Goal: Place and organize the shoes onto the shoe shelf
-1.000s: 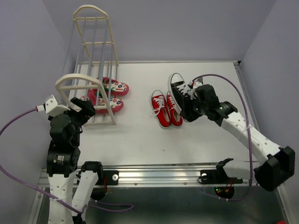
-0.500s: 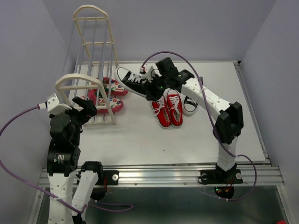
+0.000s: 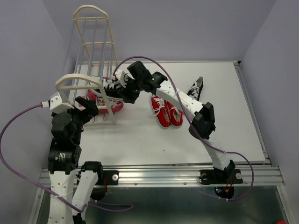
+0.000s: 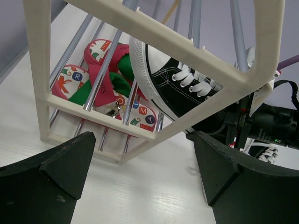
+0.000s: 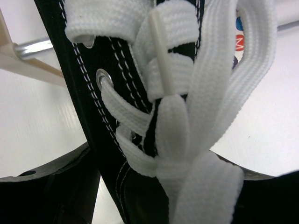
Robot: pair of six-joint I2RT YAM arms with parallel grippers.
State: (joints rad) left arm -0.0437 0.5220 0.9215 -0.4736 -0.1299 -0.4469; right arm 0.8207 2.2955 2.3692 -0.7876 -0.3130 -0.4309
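The right gripper grips a black sneaker at the shoe shelf's near end; the left gripper hangs wide open beside it.

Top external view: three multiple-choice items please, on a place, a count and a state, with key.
1. Where does the loose black sneaker with white laces lie?
A. on the white table, right of the red sneakers with white laces
B. on top of the red sneakers
C. at the table's near edge
2. How many red sneakers are on the table?
A. one
B. two
C. four
3. How is the left gripper?
A. shut on nothing
B. shut on a red sneaker
C. open, holding nothing
Key: 1 A, it lies right of the red pair; 2 B, one pair side by side; 3 C, fingers wide apart, nothing gripped.
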